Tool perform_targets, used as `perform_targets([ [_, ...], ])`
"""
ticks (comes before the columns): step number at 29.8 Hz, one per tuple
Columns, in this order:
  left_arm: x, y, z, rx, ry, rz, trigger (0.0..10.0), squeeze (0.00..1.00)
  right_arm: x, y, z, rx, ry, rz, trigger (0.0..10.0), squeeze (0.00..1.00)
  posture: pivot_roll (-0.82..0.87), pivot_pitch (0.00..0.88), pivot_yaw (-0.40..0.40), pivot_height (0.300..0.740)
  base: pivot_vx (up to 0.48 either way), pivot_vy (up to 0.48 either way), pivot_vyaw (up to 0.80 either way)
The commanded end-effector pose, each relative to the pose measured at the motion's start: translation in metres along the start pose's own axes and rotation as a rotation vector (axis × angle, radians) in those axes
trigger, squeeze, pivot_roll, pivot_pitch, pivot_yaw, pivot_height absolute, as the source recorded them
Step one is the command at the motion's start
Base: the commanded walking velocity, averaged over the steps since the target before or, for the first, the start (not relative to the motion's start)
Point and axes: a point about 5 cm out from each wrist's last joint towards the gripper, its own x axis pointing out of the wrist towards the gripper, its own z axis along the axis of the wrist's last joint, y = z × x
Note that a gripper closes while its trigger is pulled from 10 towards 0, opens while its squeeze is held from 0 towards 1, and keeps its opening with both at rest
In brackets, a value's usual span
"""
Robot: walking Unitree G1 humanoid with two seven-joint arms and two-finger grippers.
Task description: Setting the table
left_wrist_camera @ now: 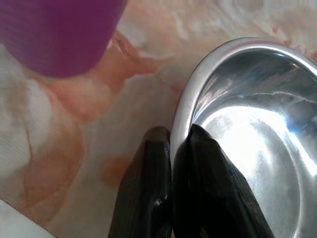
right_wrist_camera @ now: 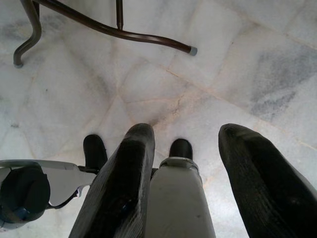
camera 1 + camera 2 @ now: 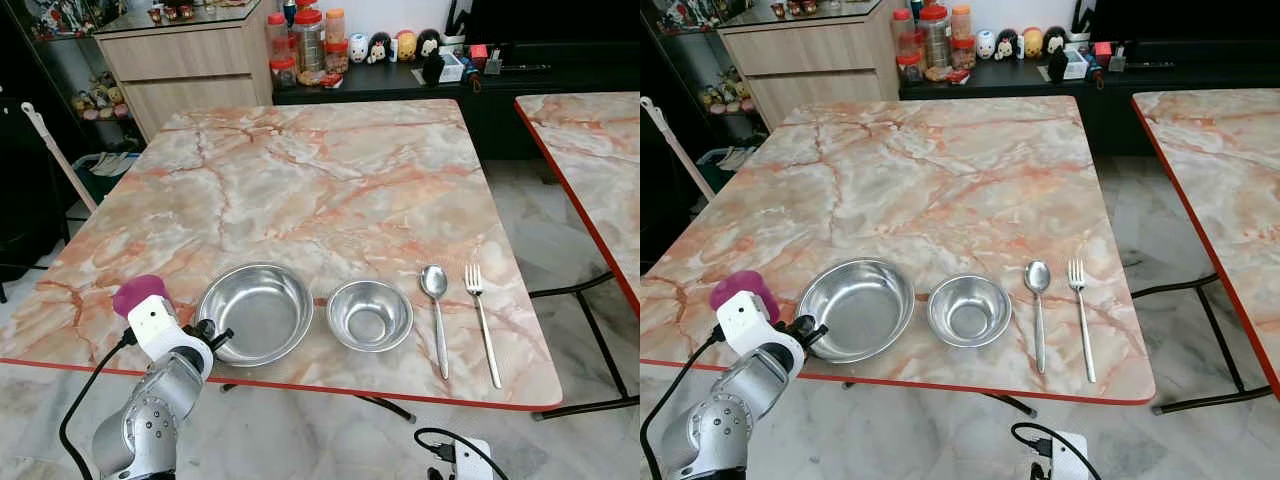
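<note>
The large steel bowl (image 3: 254,311) sits upright near the front edge of the marble table (image 3: 330,180), mouth up, with its near-left rim pinched in my left gripper (image 1: 172,141): one finger (image 1: 151,168) outside the wall, the other inside, closed down onto the thin rim. Just to its right stands the smaller bowl (image 3: 369,315), close but apart from it. Right of that lie the spoon (image 3: 436,312) and the fork (image 3: 482,322), side by side, long axes running away from me, bowl and tines at the far end. A purple cup (image 3: 138,294) stands left of the large bowl, beside my wrist. My right gripper (image 2: 185,163) hangs over the floor (image 2: 233,64), fingers spread and empty.
</note>
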Motion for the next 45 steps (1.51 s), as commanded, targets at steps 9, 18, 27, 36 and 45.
perform_targets([
  [9,-0.002,0.002,0.007,0.031,-0.130,0.008,0.0,0.00,0.001,0.003,0.003,-0.010,-0.001,0.013,10.0,0.00,0.15,0.024,0.058,0.740,0.000,0.000,0.00],
  [18,-0.002,-0.010,0.021,0.010,-0.264,-0.064,0.4,0.00,0.002,0.003,0.006,-0.016,-0.006,0.012,10.0,0.00,0.15,0.010,0.045,0.740,0.000,0.000,0.00],
  [27,0.005,-0.047,0.025,-0.067,-0.342,-0.252,10.0,0.00,0.003,0.004,0.010,-0.056,-0.011,0.026,10.0,0.00,0.13,0.000,0.027,0.740,0.000,0.000,0.00],
  [36,0.014,-0.101,0.056,-0.030,-0.526,-0.383,10.0,0.00,0.002,0.004,0.003,-0.143,0.040,0.027,10.0,0.00,0.10,0.000,0.014,0.740,0.000,-0.115,0.00],
  [45,0.016,-0.114,0.064,-0.037,-0.583,-0.428,10.0,0.00,0.000,-0.001,-0.004,-0.097,0.054,-0.014,10.0,0.00,0.05,0.000,0.050,0.740,0.000,-0.422,0.00],
])
